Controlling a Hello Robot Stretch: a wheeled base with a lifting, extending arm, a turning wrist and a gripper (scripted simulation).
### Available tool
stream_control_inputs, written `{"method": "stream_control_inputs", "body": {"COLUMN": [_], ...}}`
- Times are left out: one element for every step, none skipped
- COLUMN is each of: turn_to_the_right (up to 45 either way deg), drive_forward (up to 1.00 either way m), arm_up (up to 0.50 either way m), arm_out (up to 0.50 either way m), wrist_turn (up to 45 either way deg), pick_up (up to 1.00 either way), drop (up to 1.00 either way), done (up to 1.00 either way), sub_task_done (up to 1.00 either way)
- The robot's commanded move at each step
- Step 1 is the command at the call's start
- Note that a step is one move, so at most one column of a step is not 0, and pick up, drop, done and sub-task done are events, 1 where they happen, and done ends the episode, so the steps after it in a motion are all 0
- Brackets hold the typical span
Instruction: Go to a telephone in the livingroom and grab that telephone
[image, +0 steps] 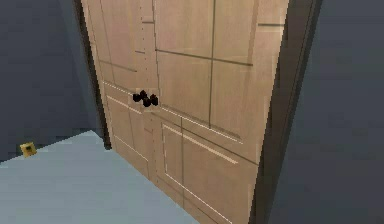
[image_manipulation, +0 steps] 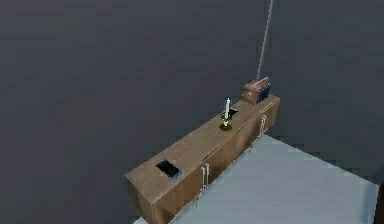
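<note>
Ahead you face a pale panelled wooden door (image: 190, 90) with a cluster of dark round knobs (image: 146, 98), and a small yellow block (image: 28, 150) on the pale floor (image: 70, 185); in the arm side view, a flat dark slab with a bluish face (image_manipulation: 168, 169), perhaps the telephone, lies at the nearer end of a long brown wooden sideboard (image_manipulation: 195, 150) against a dark wall; farther along stand a small white upright piece (image_manipulation: 227, 112) and a brown box (image_manipulation: 257, 90); the claw's state you cannot tell.
</note>
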Motion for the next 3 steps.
{"method": "stream_control_inputs", "body": {"turn_to_the_right": [0.0,0.0,0.0], "drive_forward": [0.00,0.00,0.00], "arm_up": [0.50,0.10,0.00], "arm_out": [0.00,0.00,0.50], "wrist_turn": [0.0,0.0,0.0], "pick_up": [0.00,0.00,0.00], "drop": [0.00,0.00,0.00], "done": [0.00,0.00,0.00], "sub_task_done": [0.00,0.00,0.00]}}
